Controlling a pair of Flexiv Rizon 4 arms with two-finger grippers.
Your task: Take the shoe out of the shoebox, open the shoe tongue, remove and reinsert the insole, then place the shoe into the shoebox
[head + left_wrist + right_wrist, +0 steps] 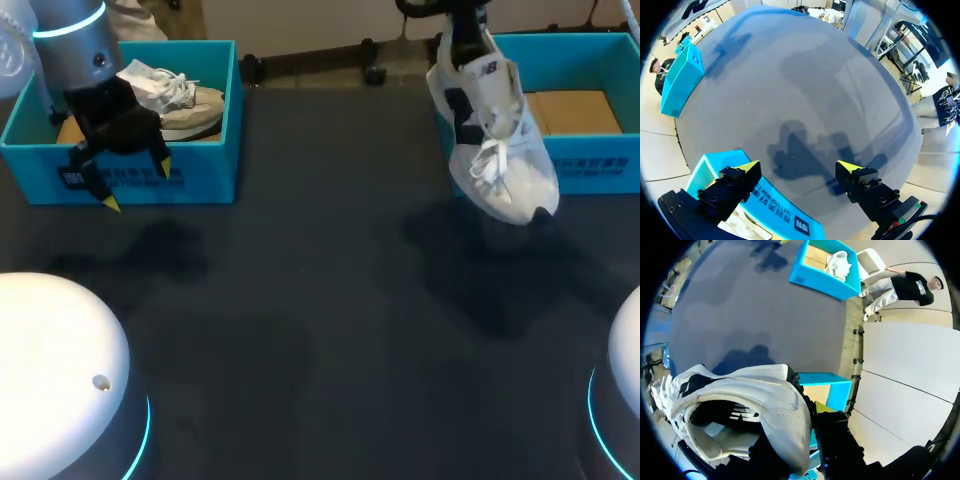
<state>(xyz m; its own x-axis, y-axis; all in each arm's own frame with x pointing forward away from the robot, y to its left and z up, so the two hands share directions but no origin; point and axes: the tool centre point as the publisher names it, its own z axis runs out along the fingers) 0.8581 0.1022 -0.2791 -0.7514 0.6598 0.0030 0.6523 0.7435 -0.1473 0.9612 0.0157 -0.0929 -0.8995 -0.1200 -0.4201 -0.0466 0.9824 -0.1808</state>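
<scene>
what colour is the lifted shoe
The shoe is white with dark patches, clearest in the head view.

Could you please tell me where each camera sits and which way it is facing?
Head view: above and behind, looking down on the table; left gripper hangs at the left shoebox, right gripper holds the white shoe by the right shoebox.
Left wrist view: on the left wrist, facing the table past its open fingers.
Right wrist view: on the right wrist, looking along fingers shut on the white shoe.
Shared: both wrist views show both shoeboxes.
</scene>
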